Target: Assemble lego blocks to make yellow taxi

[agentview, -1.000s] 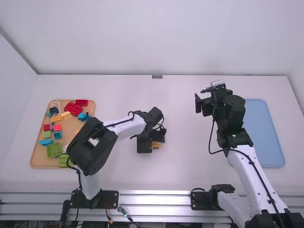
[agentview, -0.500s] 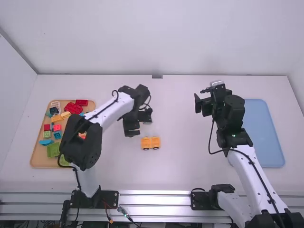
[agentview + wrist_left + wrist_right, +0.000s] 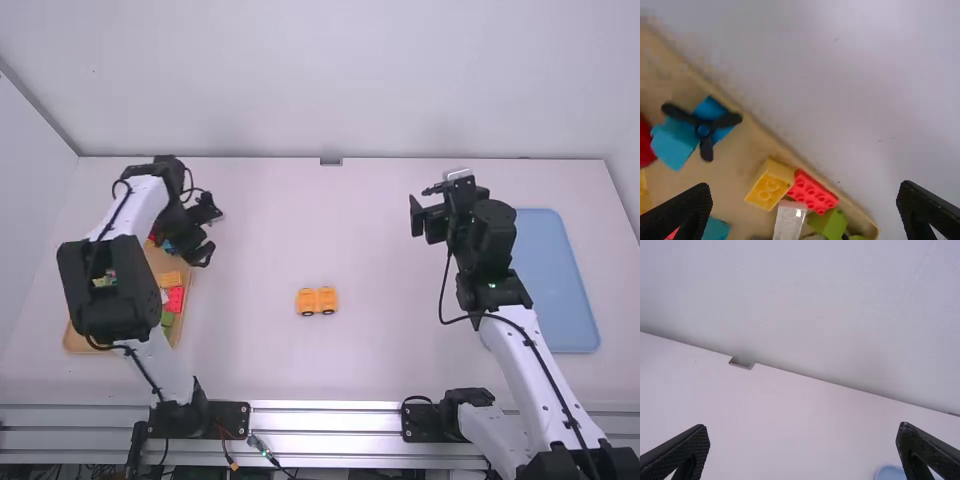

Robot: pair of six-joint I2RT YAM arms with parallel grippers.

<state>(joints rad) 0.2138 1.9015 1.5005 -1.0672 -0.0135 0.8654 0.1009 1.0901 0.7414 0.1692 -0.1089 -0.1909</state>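
Yellow-orange toy car base (image 3: 317, 300) on the white table (image 3: 380, 350), between the two arms, well apart from both grippers. Upright; two squarish body sections in a row, a dark wheel at the foot of each on the side toward the camera.

Left gripper (image 3: 206, 232) over the far right part of the tan tray (image 3: 80, 347), its arm reaching across the tray. Fingers spread wide apart, as the left wrist view shows.

Same wrist view, tray contents: black three-bladed propeller (image 3: 705, 124) lying over a blue brick (image 3: 709, 110), with a light-blue block (image 3: 674, 145) close against it. Yellow studded brick (image 3: 770, 185), tilted, one corner touching a red studded brick (image 3: 812, 192) that lies along the tray's rim. Whitish translucent block (image 3: 789, 221) just beside the yellow one; green block (image 3: 829, 224) by the red one. A teal block (image 3: 716, 230) partly in sight next to one finger; a larger red piece (image 3: 645, 142) cut off by the view's edge.

Right gripper (image 3: 430, 212) held above the table, just left of the light-blue tray (image 3: 560, 290). Fingers likewise well apart in its own wrist view.
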